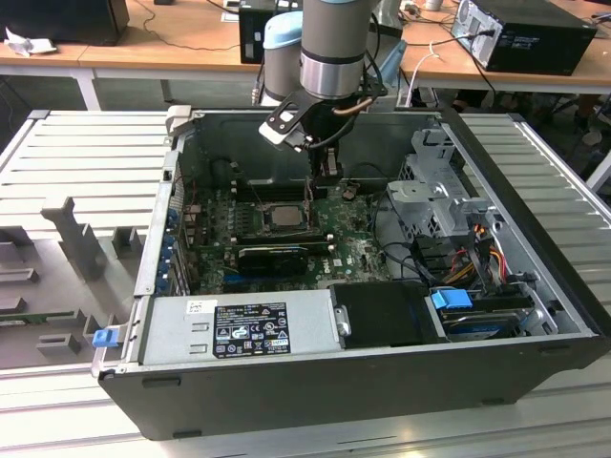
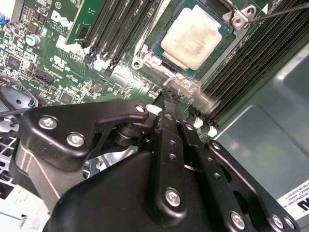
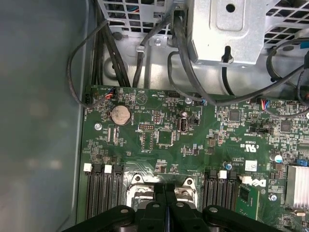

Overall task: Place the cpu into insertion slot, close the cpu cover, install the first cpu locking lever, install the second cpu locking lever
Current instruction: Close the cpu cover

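Second wrist view: where's the cpu [image 2: 195,36]?
– Seated in the insertion slot [image 2: 142,53], just beyond the gripper [image 2: 168,94]; fingers pressed together, holding nothing I can see.
– Risk?
– Tips hang close to the slot's rim; a slip could gouge the motherboard [image 2: 63,72].

Soft, even room light; pale glare on the motherboard [image 2: 120,79], shadowy case wall [image 3: 38,121]
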{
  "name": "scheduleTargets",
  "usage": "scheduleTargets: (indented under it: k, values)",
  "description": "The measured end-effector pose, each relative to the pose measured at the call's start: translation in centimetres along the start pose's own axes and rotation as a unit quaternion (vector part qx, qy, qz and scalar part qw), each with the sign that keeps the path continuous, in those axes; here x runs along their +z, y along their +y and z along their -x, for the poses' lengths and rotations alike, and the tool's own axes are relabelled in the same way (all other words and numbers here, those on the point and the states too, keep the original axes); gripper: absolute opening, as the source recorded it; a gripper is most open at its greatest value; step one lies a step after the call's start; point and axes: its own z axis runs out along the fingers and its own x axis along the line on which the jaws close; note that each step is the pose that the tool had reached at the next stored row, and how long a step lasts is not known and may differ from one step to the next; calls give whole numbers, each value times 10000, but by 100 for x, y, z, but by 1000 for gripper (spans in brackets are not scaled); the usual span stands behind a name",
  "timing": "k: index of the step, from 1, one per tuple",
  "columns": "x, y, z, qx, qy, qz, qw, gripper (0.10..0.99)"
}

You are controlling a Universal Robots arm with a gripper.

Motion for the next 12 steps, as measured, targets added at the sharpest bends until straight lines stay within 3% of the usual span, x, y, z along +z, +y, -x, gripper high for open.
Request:
scheduleTargets:
  k: [12]
  values:
    - [-1, -74, -5, 1, 2, 0, 10000, 106]
